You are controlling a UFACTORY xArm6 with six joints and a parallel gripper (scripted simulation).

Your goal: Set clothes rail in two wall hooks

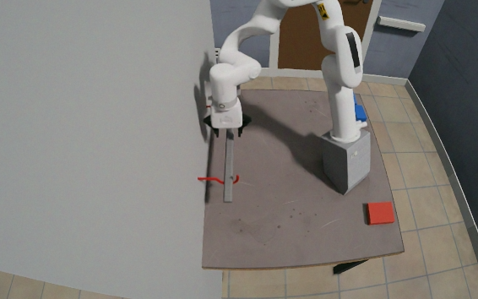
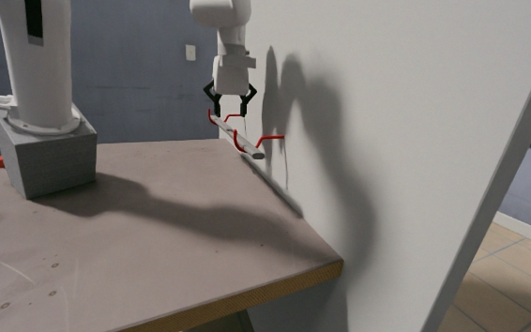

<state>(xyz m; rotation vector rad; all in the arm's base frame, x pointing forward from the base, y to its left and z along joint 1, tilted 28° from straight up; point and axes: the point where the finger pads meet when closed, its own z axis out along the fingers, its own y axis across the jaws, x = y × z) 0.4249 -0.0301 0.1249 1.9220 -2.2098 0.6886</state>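
Observation:
The grey clothes rail (image 1: 228,168) lies in two red wall hooks beside the white wall; it also shows in the exterior view (image 2: 239,137). The near hook (image 1: 219,180) curls under the rail (image 2: 248,143). The far hook (image 2: 219,119) sits just under the fingers and is mostly hidden by the gripper in the top view. My gripper (image 1: 228,132) is open and empty, its black fingers a little above the rail's far part, apart from it (image 2: 230,112).
The white wall panel (image 1: 92,139) stands along the table's left edge. The arm's grey base block (image 1: 347,160) is at the right. A red block (image 1: 380,212) lies near the front right corner. A blue object (image 1: 359,111) sits behind the base.

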